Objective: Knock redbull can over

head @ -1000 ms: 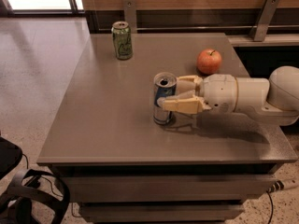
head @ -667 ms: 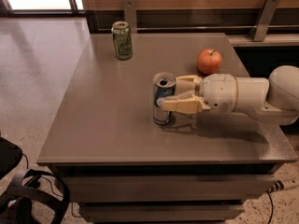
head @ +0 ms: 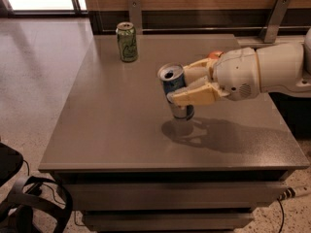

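Jaws around tilted redbull can point(head: 173, 85), mid-table

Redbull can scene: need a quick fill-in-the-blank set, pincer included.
The pincer grips the redbull can, and its arm enters from the picture's ____ edge. The other can, at the far edge of the table, is ____ in colour. The other can stands ____.
Missing: right; green; upright.
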Controlling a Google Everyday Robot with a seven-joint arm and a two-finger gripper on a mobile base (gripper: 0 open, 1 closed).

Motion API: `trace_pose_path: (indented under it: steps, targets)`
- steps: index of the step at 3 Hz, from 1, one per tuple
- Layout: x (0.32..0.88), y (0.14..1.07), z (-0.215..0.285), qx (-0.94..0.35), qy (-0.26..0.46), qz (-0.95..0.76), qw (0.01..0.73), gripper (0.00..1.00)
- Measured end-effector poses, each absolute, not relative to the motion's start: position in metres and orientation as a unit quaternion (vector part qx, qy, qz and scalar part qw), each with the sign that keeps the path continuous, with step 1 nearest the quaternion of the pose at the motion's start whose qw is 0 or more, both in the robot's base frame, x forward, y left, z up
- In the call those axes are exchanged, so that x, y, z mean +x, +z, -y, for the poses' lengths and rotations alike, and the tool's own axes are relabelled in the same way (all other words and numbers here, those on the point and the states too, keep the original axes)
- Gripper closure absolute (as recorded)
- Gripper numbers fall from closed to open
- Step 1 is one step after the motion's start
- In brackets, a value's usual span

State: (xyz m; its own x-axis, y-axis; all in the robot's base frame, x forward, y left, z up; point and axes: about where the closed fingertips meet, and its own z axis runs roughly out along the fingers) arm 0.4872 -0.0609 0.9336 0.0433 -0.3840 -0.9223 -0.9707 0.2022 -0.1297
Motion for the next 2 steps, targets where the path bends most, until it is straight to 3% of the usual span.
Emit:
trace_pose_path:
  steps: [2]
  targets:
    - [0.4837,0.9542,0.0751,-0.589,0.218,-0.660,0.412,1.00]
